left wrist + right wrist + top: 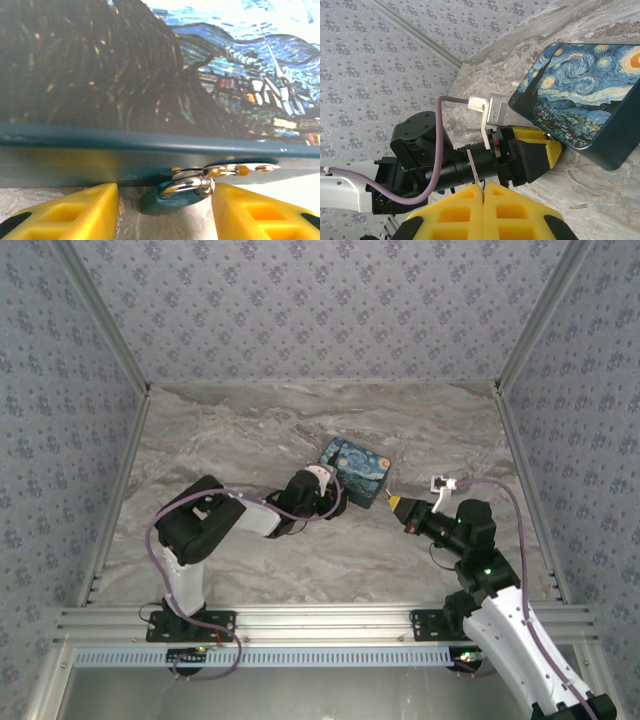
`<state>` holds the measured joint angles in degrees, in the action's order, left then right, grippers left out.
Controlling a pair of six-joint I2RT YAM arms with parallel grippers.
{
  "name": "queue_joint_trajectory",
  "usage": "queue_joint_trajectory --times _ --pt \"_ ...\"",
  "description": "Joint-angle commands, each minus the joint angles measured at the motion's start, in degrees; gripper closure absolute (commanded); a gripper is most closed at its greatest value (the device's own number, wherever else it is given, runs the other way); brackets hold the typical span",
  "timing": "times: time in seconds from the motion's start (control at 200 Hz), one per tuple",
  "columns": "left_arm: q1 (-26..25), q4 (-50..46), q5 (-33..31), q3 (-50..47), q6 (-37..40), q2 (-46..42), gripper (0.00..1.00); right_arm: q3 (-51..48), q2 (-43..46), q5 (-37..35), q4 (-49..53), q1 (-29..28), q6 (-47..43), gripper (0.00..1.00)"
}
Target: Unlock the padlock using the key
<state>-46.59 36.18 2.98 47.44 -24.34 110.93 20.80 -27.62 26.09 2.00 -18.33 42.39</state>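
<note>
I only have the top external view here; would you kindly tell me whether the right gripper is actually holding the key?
Observer: Yes. In the right wrist view the right gripper is shut on the key, a thin sliver sticking out between its fingertips.
Operator: Thank you. Where is the padlock? I cannot make it out from above.
Observer: In the left wrist view the padlock hangs by its shackle from the metal hasp on the side of the box.
Operator: Is the left gripper gripping it?
Observer: No. The left gripper is open, with one yellow finger on either side of the padlock.
</note>
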Motion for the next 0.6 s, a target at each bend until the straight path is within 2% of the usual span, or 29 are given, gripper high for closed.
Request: queue_joint_trajectory --times 0.0,0.41,0.6 --pt "-1.21 -2.88 0.29 1.51 0.69 2.61 0.50 0.21 0.79 -0.67 0.92 -0.38 -0.91 1.00" --pt "-2.92 -9.02 -2.98 4.66 3.29 4.16 0.54 0.30 0.93 -0.71 1.20 -0.38 -0.90 1.00" --pt "-3.06 -9.19 -2.47 5.20 3.42 4.40 0.61 0.52 1.00 -0.64 1.68 -0.33 -1.16 1.00"
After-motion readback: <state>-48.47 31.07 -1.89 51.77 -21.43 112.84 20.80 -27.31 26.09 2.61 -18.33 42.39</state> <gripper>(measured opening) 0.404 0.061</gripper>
